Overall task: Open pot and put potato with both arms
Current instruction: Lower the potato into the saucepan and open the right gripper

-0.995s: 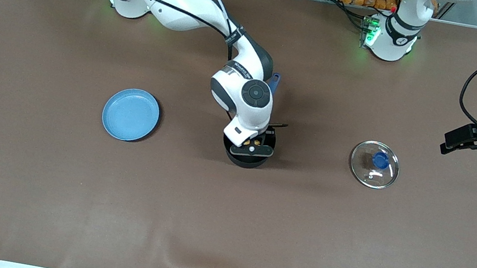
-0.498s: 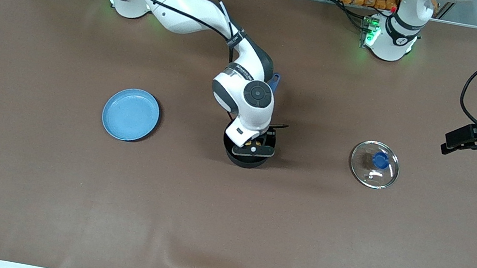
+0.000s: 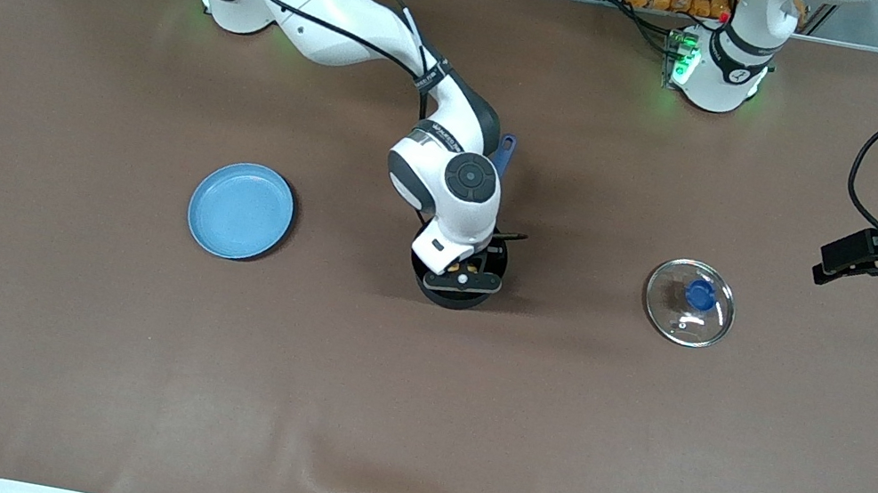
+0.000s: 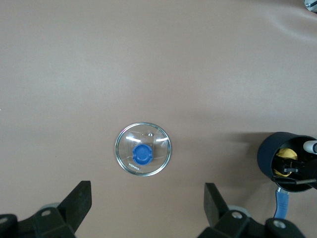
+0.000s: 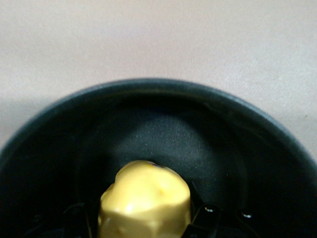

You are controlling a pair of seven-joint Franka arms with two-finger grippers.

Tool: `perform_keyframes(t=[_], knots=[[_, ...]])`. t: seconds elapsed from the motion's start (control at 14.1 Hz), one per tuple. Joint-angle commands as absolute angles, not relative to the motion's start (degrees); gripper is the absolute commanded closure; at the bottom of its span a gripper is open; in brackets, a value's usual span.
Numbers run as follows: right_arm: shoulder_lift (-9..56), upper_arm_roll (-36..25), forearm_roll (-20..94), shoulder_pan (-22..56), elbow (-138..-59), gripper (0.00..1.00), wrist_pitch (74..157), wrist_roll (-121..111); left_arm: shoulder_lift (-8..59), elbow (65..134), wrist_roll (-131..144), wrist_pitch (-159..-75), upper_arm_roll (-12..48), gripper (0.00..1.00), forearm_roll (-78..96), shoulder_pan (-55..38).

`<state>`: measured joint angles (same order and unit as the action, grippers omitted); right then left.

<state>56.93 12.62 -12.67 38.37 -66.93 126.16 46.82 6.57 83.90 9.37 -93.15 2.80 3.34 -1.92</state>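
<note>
The black pot (image 3: 448,295) stands mid-table without its lid, and its blue handle (image 3: 505,150) points toward the arms' bases. My right gripper (image 3: 467,270) reaches down into the pot, shut on the yellow potato (image 3: 474,268). In the right wrist view the potato (image 5: 146,198) sits between the fingers (image 5: 204,218), low inside the pot (image 5: 163,124). My left gripper (image 3: 823,263) is open and empty, and waits in the air at the left arm's end of the table. The left wrist view shows its gripper (image 4: 146,201), with the pot (image 4: 270,148) and potato (image 4: 285,153) farther off.
The clear glass lid with a blue knob (image 3: 689,302) lies on the table between the pot and my left gripper, and it also shows in the left wrist view (image 4: 143,148). A light-blue plate (image 3: 240,210) lies toward the right arm's end.
My right gripper has sunk slightly deeper into the pot with the potato. The left arm has barely moved.
</note>
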Motion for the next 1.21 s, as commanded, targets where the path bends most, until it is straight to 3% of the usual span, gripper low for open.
perform_keyframes(t=[0.0,0.5,0.85,1.14], knots=[[56.8,12.9,-14.2,38.1,-65.2,0.0,124.5,48.1,6.0,83.4,9.7,-91.8,3.0,0.0,4.0,-1.5],[53.2,13.9,-13.7,37.1,-65.0,0.0,116.9,48.0,6.0,83.4,9.8,-91.8,3.1,0.0,4.0,-1.5],[50.5,13.9,-12.5,35.3,-57.4,0.0,107.9,48.1,5.9,83.4,9.8,-91.8,3.1,0.0,4.0,-1.5],[43.7,13.9,-10.8,29.9,-56.9,0.0,104.2,47.8,5.8,83.4,9.8,-91.8,3.1,0.0,4.0,-1.5]])
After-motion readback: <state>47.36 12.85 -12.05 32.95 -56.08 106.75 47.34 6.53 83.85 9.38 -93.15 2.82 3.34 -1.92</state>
